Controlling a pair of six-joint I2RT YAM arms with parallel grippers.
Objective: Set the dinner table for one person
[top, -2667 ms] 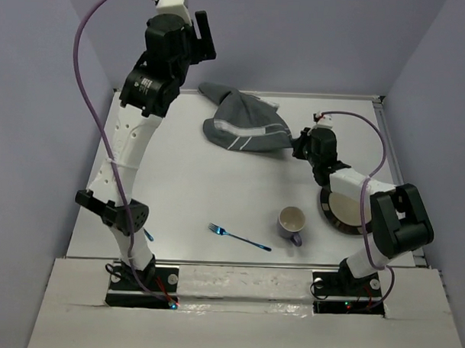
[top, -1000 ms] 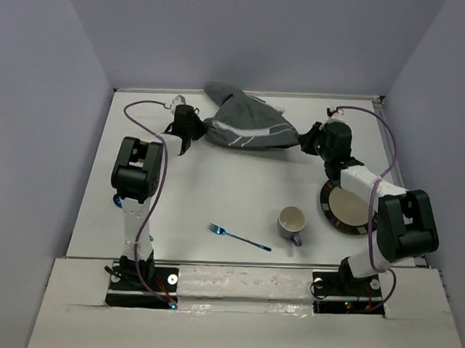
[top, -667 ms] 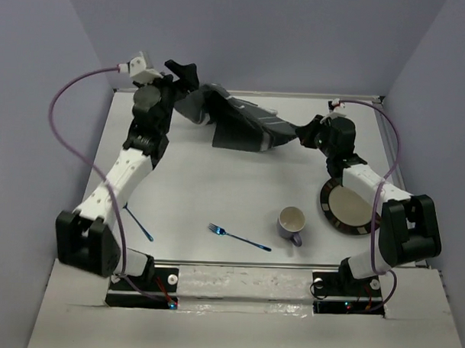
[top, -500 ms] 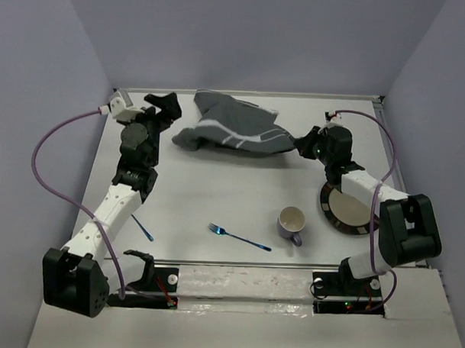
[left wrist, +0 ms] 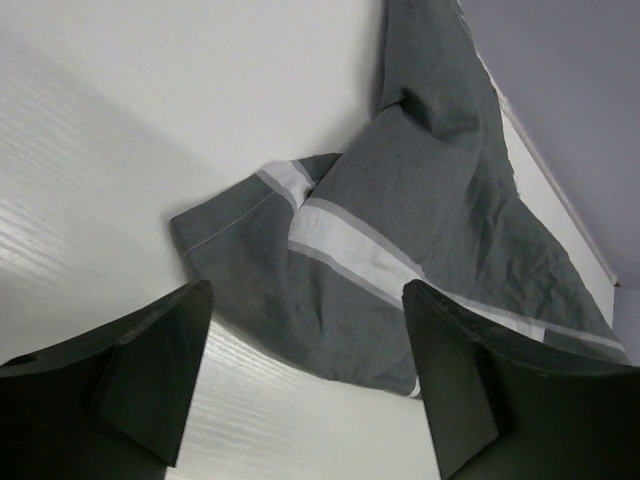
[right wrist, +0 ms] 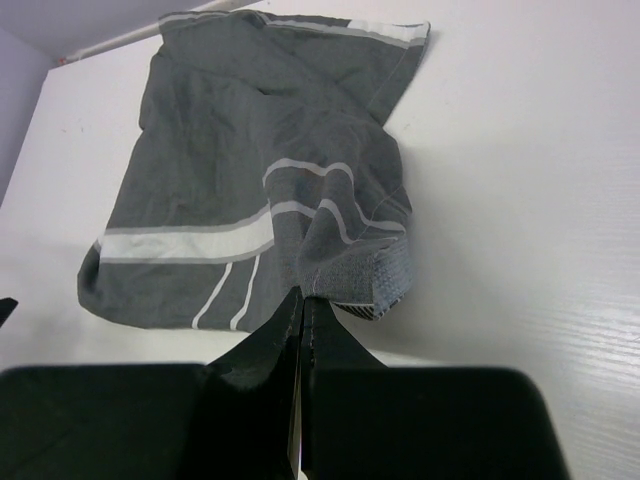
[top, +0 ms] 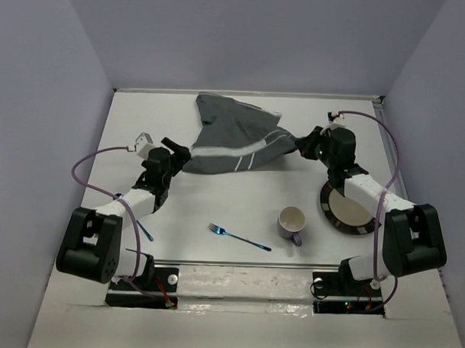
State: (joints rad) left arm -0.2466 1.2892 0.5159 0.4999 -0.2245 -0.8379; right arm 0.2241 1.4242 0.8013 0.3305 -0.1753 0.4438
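The right gripper was clamped shut on the right-hand hem of the placemat, with a bunched fold pinched between its fingertips. The left gripper stood released, its jaws spread wide and facing the placemat's left corner without gripping it. The placemat (dark grey, with pale stripes) lay rumpled and only partly spread. The dinner table lay beneath the placemat, its white top showing all around the cloth. Nearer the arm bases than the placemat were a plate, a mug and a fork, all apart from the placemat.
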